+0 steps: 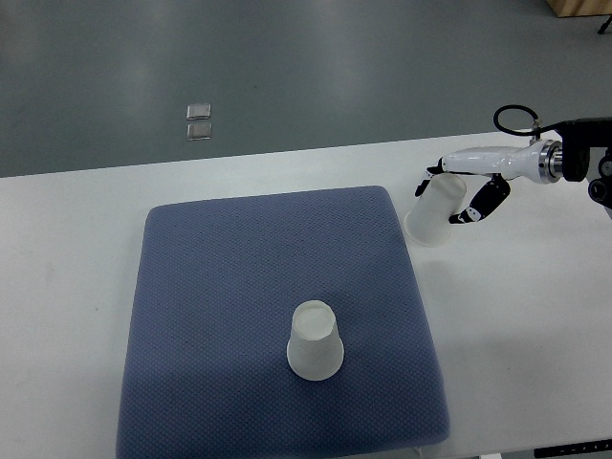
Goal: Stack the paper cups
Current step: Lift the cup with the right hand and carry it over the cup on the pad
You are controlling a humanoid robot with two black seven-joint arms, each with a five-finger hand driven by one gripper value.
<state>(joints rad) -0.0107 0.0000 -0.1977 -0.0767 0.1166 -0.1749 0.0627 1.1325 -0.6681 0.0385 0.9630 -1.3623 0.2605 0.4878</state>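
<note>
- So, right hand (pixel 462 196) comes in from the right edge, fingers wrapped around a paper cup (pixel 435 215): thumb on the near side, dark fingertips pressing the far side.
- That held cup is tilted, wide end toward the pad (pixel 239 277), and sits over the white table (pixel 535 335) just off the pad's right edge. Can't tell if it's touching the table or already lifted.
- Second cup (pixel 315 340) stands upside down on the blue pad, lower middle, well apart from the held one.
- Left hand isn't in view.
- Step in hand, as I read it: first cup is grasped, transport to the stack hasn't happened yet.
- Next move calls for carrying the cup left and toward the near edge, levelling it mouth-down over the second cup, centring it, then lowering and letting go.
- Risk: thin cup, a firm squeeze could dent it; off-centre drop could tip the standing one.
</note>
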